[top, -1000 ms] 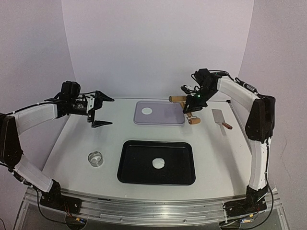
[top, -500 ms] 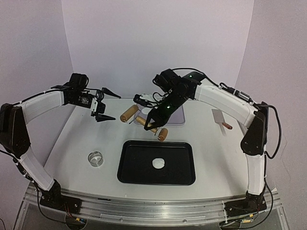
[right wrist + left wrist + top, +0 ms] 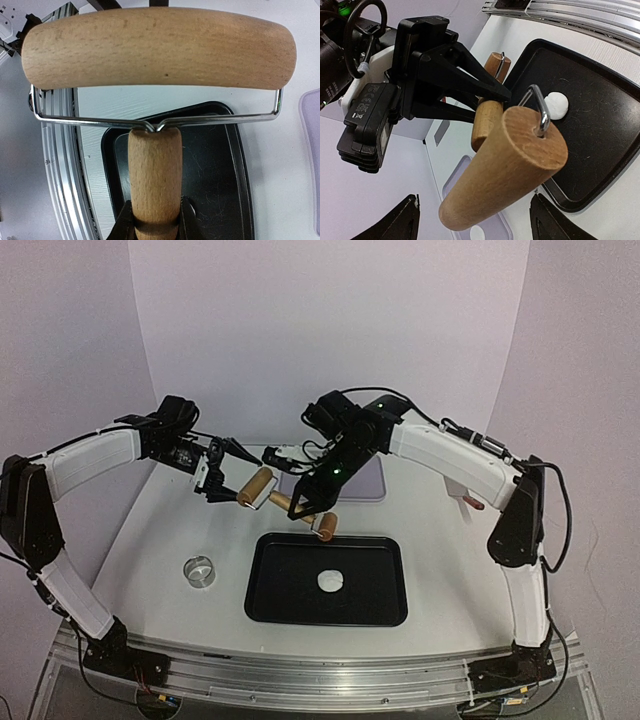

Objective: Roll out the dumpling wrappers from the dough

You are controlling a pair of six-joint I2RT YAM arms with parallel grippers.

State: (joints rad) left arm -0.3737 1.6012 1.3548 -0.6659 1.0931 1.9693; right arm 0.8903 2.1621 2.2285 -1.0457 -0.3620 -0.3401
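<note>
My right gripper (image 3: 154, 220) is clamped on the wooden handle of the rolling pin (image 3: 256, 486), holding it in the air above the middle of the table (image 3: 150, 540). My left gripper (image 3: 224, 475) has its jaws apart on either side of the big roller, not touching it as far as I can tell. The dough (image 3: 329, 581), a small white lump, lies near the middle of the black tray (image 3: 262, 585) by the table's near edge. My worry is the handover: the roller turns on its wire axle, so a pinch there could slip. If the right lets go early, the pin drops onto the tray. The grippers are also close enough to knock together.
</note>
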